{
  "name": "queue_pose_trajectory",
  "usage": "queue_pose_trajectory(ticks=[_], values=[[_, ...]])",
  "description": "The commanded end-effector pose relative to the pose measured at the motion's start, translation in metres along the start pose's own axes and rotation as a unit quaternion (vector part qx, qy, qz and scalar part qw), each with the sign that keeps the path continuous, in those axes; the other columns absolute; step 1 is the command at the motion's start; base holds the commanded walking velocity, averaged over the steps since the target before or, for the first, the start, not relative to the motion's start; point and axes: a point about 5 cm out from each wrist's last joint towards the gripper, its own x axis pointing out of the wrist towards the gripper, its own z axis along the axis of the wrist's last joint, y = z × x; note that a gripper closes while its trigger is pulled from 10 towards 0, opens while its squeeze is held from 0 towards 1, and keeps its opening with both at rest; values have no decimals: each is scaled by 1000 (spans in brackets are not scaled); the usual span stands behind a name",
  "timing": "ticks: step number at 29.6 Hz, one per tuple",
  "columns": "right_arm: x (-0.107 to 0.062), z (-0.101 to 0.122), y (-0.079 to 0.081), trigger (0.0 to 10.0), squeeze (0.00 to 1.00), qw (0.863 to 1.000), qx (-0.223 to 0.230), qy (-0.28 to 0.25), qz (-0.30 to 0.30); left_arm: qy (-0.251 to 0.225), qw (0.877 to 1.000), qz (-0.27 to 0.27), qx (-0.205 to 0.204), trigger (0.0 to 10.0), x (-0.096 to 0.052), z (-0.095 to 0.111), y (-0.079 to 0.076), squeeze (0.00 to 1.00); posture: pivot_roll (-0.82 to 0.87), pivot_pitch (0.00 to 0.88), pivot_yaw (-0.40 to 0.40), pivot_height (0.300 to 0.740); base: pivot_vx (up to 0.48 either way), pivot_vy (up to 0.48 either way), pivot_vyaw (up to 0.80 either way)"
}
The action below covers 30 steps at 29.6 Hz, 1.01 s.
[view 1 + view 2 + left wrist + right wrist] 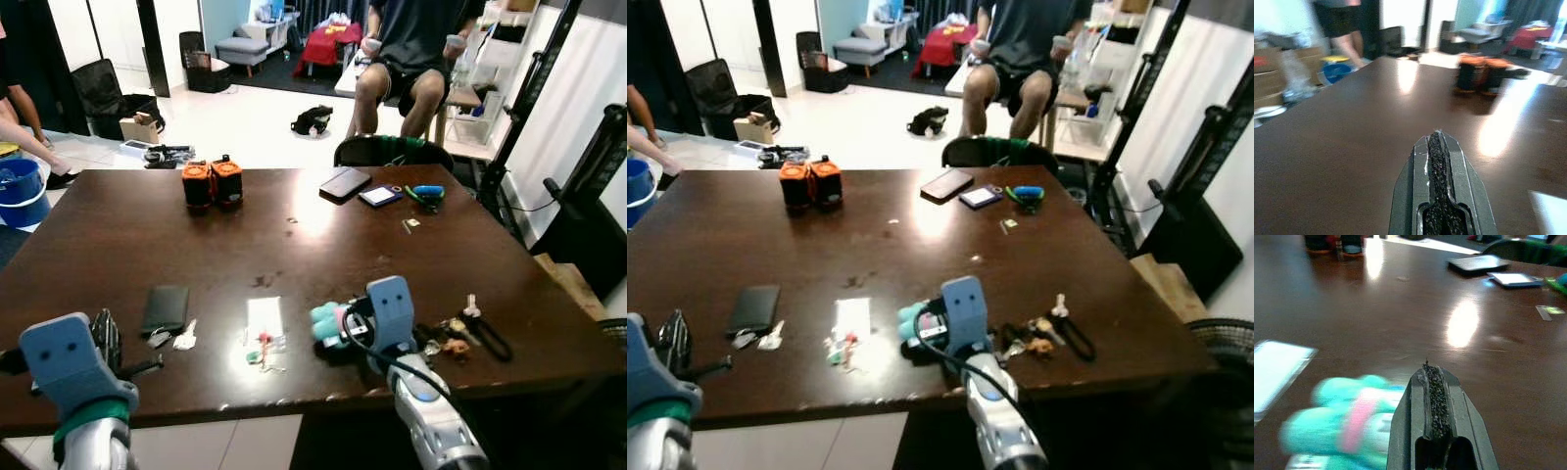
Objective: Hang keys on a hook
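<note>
Just to the right of my right gripper (355,328) lies the bunch of keys (453,336), spread on the dark table (118,235) with a black loop trailing off its far side. The claw itself sits low over the near edge of the table, its two black fingers (1437,406) pressed flat together with nothing between them. On its other side, touching or nearly so, is a small teal and pink plush toy (327,323).

My worry is that toy. Judging from how close it sits, any sweep toward the keys that starts with a careless opening could nudge the plush or drag it along, and a sideways approach could shove the keys toward the right edge of the table instead of catching them. The keys look flat and loose, so I expect a pinch on the ring or the loop to be safer than on a blade. I also cannot make out a hook anywhere, so once the keys are lifted I would have to turn and search with them dangling.

My left gripper (1439,161) hovers over the near left corner of the table, fingers likewise closed on nothing, with a black wallet (166,308) just ahead and to the right of it. Farther off sit two orange and black cans (212,182), and a person (416,49) is seated beyond the table.
</note>
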Motion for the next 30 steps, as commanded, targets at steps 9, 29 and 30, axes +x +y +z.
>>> queue_pose_trajectory(ticks=[9,29,30], values=[[-1,-8,5,10000,0,1000,3,15,9,10,1000,5,10,10000,-1,-4,4,0,-72,31,51,740,0,0,0],[0,-17,9,10000,1000,997,29,52,44,12,1000,-2,18,10000,-1,-4,4,0,-70,38,54,740,0,0,0],[-2,-19,8,10000,1000,997,27,56,41,13,1000,-2,18,10000,-1,-4,4,0,-70,38,54,740,0,0,0]])
